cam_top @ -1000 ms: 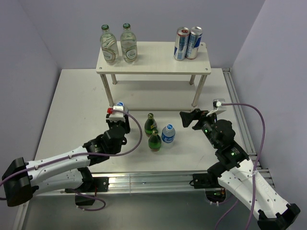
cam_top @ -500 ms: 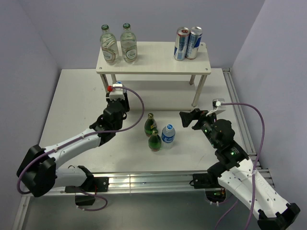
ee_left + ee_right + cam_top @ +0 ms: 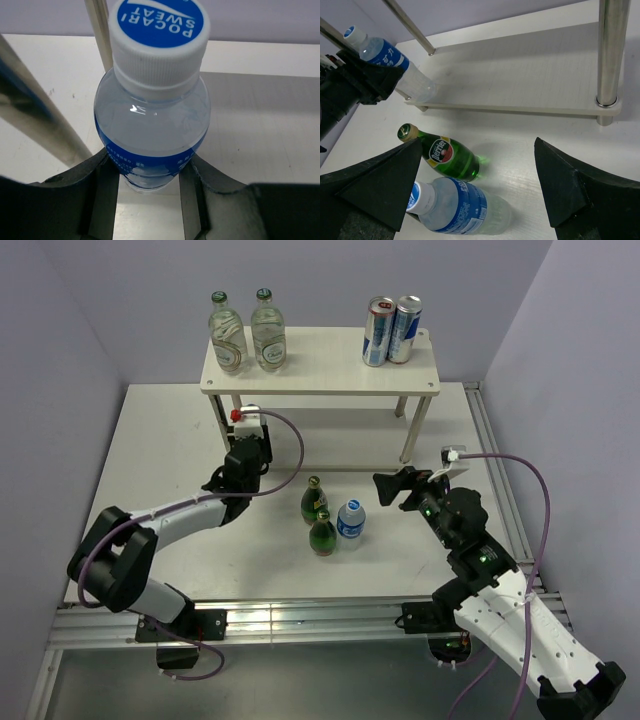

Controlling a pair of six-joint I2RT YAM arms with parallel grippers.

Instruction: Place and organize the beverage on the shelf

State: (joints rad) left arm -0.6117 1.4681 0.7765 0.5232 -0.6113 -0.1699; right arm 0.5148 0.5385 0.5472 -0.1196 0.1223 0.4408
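My left gripper (image 3: 245, 440) is shut on a clear Pocari Sweat bottle (image 3: 150, 115) with a blue label and white cap. It holds the bottle upright at the left front corner of the shelf's lower board (image 3: 520, 65); the bottle (image 3: 390, 59) also shows in the right wrist view. The cream shelf (image 3: 320, 365) stands at the back. My right gripper (image 3: 395, 488) is open and empty, right of a second Pocari bottle (image 3: 351, 519) and two green Perrier bottles (image 3: 315, 498) (image 3: 322, 533) standing on the table. In the right wrist view my right gripper (image 3: 476, 145) frames a green bottle (image 3: 447, 152) and the Pocari bottle (image 3: 455, 207).
On the shelf top stand two clear glass bottles (image 3: 227, 335) (image 3: 268, 332) at the left and two cans (image 3: 379, 332) (image 3: 405, 328) at the right. A shelf leg (image 3: 30, 115) is close to the left of the held bottle. Purple walls enclose the table.
My left gripper has carried the Pocari bottle away from the arm bases to the shelf's lower tier at its left front leg. The right arm has not moved.
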